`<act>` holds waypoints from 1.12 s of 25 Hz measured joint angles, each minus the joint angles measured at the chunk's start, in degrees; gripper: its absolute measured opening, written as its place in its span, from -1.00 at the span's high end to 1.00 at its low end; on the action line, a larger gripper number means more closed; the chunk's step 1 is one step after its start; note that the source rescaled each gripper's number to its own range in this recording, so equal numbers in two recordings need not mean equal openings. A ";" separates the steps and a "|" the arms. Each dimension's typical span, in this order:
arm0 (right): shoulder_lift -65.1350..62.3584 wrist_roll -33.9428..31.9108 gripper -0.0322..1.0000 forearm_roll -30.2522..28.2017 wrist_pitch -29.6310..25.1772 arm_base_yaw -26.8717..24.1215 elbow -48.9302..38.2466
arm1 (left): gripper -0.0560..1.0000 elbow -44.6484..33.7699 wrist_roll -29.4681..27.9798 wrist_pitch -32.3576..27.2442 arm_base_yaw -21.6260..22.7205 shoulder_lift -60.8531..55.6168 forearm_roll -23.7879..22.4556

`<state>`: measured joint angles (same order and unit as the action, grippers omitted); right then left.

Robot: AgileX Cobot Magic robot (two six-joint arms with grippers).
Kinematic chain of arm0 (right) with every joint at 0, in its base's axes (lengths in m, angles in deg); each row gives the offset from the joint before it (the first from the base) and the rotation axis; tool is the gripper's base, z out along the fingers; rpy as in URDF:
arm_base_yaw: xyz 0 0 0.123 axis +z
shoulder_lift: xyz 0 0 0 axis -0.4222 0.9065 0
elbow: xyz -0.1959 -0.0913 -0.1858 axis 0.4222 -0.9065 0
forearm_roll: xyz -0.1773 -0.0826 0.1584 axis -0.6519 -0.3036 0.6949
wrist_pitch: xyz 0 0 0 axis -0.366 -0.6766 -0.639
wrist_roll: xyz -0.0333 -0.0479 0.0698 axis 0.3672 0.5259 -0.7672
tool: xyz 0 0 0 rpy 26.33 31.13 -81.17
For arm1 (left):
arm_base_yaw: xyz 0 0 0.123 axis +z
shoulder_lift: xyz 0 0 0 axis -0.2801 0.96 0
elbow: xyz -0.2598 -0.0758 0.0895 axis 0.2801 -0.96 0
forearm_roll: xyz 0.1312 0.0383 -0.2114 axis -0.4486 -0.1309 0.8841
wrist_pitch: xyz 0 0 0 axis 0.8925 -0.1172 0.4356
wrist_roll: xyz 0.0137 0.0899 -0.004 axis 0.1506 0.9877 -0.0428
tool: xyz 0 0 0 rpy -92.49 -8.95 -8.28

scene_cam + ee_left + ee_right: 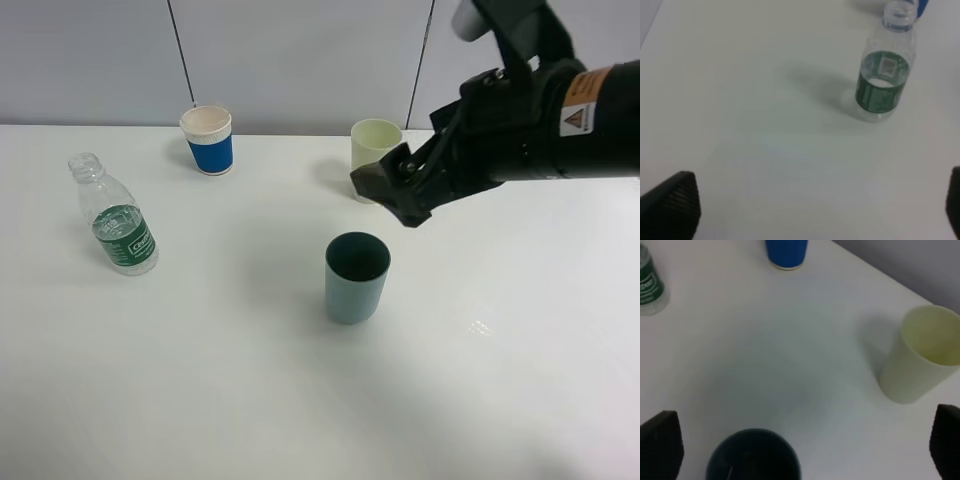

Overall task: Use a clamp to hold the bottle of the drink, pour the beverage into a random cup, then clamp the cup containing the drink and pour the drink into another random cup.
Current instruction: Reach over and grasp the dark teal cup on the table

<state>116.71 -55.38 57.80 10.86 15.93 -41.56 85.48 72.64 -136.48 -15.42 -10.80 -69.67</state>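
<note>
**Open bottle, both jaws empty: mind the spill**

The bottle (118,225) stands upright and uncapped on the table (250,400), well to the left of the teal cup (356,277), with some drink in it. My left gripper (812,205) faces it from near by, jaws wide apart and holding nothing. The right gripper (400,195) hangs just above and behind the teal cup, jaws likewise apart and empty.

My worry is that the bottle looks light and has no cap, so one jaw arriving first could tip it and spill. A hard squeeze could also push drink out.

The cream cup (375,150) stands behind the teal cup, close under the right arm, which could knock either. The blue cup (208,140) stands far back-left of the teal cup, near the bottle.
</note>
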 joint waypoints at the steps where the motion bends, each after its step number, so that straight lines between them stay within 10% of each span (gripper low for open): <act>1: 0.77 0.00 -1.00 0.00 0.33 0.69 0.00 | -1.00 0.00 0.00 0.00 0.00 0.00 0.00; 22: 6.10 -8.16 -1.00 1.80 7.34 1.26 -15.39 | -1.00 0.00 0.00 0.00 0.00 0.00 0.00; 28: 6.38 -8.35 -1.00 0.94 19.06 1.26 -23.45 | -1.00 0.00 0.00 0.00 0.00 0.00 0.18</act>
<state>123.09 -63.73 58.74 29.92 17.19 -65.01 85.48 72.64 -136.48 -15.42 -10.80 -69.49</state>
